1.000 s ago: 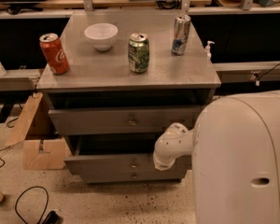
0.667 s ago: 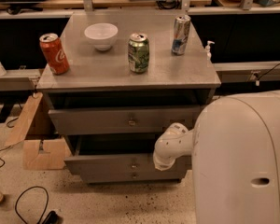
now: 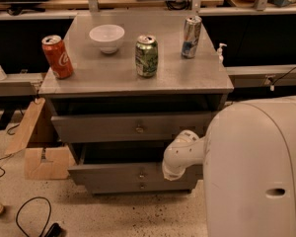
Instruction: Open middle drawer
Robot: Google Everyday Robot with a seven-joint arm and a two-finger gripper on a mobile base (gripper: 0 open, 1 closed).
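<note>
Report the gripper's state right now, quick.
Gripper: its state cannot be told; it shows only as the arm's white end, by the right end of the middle drawer.

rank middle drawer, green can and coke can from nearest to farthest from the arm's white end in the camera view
1. middle drawer, pulled out, right beside the arm's white end; the gripper is in sight there.
2. green can, tabletop centre.
3. Coca-Cola can, tabletop's left edge.

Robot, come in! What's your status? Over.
Gripper in sight, at end of white arm at middle drawer. Drawer partly out. Only the arm in front.
</note>
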